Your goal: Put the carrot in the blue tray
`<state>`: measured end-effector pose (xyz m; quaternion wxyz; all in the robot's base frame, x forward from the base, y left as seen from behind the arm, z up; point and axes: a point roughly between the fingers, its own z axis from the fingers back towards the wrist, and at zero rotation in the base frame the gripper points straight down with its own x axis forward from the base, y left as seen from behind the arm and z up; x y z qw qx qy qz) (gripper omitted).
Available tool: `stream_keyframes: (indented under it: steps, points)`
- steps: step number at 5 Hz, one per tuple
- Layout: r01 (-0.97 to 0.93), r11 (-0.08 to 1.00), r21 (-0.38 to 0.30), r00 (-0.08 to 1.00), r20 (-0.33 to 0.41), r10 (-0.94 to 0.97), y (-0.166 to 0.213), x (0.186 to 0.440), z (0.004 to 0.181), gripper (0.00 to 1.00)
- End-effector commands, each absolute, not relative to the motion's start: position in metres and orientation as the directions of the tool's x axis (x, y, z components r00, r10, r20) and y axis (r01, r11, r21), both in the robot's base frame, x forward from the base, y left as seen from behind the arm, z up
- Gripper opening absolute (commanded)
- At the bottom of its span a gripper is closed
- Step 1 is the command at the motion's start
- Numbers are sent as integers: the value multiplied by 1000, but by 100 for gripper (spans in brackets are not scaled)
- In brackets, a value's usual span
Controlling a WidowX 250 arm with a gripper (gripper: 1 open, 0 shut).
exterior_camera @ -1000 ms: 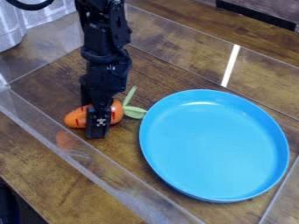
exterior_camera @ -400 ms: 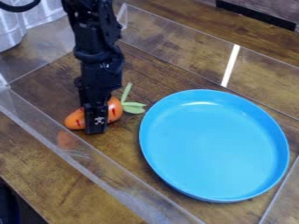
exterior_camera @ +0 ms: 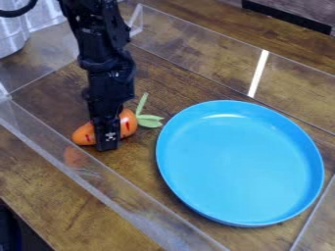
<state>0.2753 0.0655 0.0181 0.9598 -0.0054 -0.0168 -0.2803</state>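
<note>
The carrot [exterior_camera: 108, 128] is squeezed between the closed-in jaws of the gripper [exterior_camera: 108, 140] on the wooden table [exterior_camera: 78, 211], beside the blue tray [exterior_camera: 242, 162].

No legible text, labels, brands, numbers or signs appear on any surface in this view.

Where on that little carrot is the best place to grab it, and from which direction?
Probably across the thick orange body of the carrot, coming straight down from above. It lies flat on the table, so only its top and sides are free, and its leafy stem looks too thin and floppy. The gripper is already placed that way.
</note>
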Motion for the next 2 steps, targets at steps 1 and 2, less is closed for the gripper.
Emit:
stream_keyframes:
  steps: [1, 2]
  points:
    - [536, 844, 13, 842, 71, -535, 67, 276, 24, 0]
    - [533, 846, 16, 842, 89, -532, 65, 277, 25, 0]
